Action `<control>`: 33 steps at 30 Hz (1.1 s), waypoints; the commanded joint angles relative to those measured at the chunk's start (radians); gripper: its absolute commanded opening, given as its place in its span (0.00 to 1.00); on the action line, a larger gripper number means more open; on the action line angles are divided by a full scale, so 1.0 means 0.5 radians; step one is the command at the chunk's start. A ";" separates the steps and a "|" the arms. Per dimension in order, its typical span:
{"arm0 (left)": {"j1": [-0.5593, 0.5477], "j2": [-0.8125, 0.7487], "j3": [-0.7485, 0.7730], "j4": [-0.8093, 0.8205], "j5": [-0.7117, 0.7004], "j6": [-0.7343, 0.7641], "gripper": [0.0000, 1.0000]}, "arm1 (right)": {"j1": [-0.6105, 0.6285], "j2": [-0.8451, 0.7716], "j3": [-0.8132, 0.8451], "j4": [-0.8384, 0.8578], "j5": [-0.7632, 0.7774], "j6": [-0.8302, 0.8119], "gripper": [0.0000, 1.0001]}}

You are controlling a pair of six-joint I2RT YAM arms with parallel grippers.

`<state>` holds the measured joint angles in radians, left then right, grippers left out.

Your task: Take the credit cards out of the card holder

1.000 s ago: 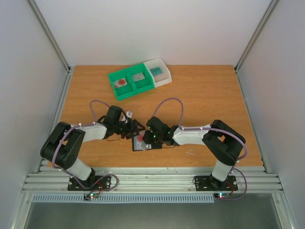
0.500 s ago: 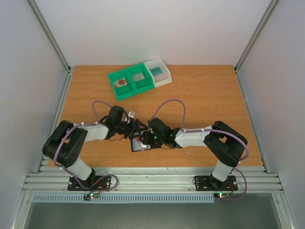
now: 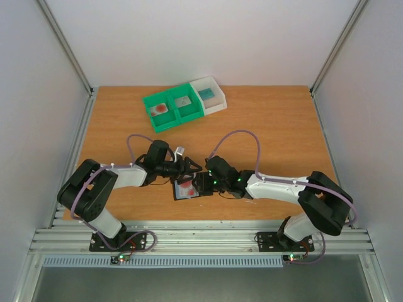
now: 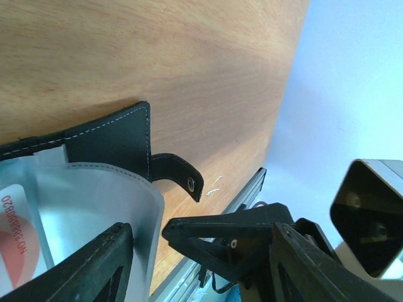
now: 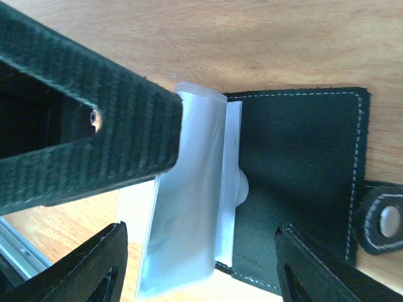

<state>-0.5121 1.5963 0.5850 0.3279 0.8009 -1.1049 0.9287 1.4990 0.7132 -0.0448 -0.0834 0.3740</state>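
Clearly, black stitched card holder (image 5: 296,163), glossy sleeve (image 5: 189,201) bowed (red-blotched card (image 4: 19,242) inside); left fingers (image 4: 315,264), right fingers (image 5: 321,270) wide.

Both arms (image 3: 119,176) have white middle sections and bulky black joints. Thin lilac cables (image 3: 234,135) loop along them. Black base plates (image 3: 123,241) are bolted down, and the black fingers (image 5: 88,126) are ribbed.

Pretty obviously a robotics lab test cell I'm in: plain white panel walls (image 3: 201,38), aluminium extrusion rails (image 3: 201,238) framing a wooden tabletop (image 3: 271,126), my left arm base (image 3: 119,241) and right arm base (image 3: 293,241) bolted down.
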 commanded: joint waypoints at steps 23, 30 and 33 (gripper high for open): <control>-0.139 0.089 0.180 -0.145 -0.096 0.181 0.58 | 0.065 -0.277 0.160 -0.379 0.057 -0.110 0.50; -0.140 0.012 0.216 -0.332 -0.171 0.293 0.54 | 0.077 -0.159 0.207 -0.333 -0.024 -0.115 0.42; -0.139 -0.027 0.226 -0.427 -0.201 0.359 0.50 | 0.081 -0.126 0.222 -0.321 -0.049 -0.116 0.36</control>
<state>-0.5785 1.6215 0.6666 0.1772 0.7319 -0.9943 0.9588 1.4101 0.7906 -0.2260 -0.0845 0.3248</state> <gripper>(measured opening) 0.524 0.385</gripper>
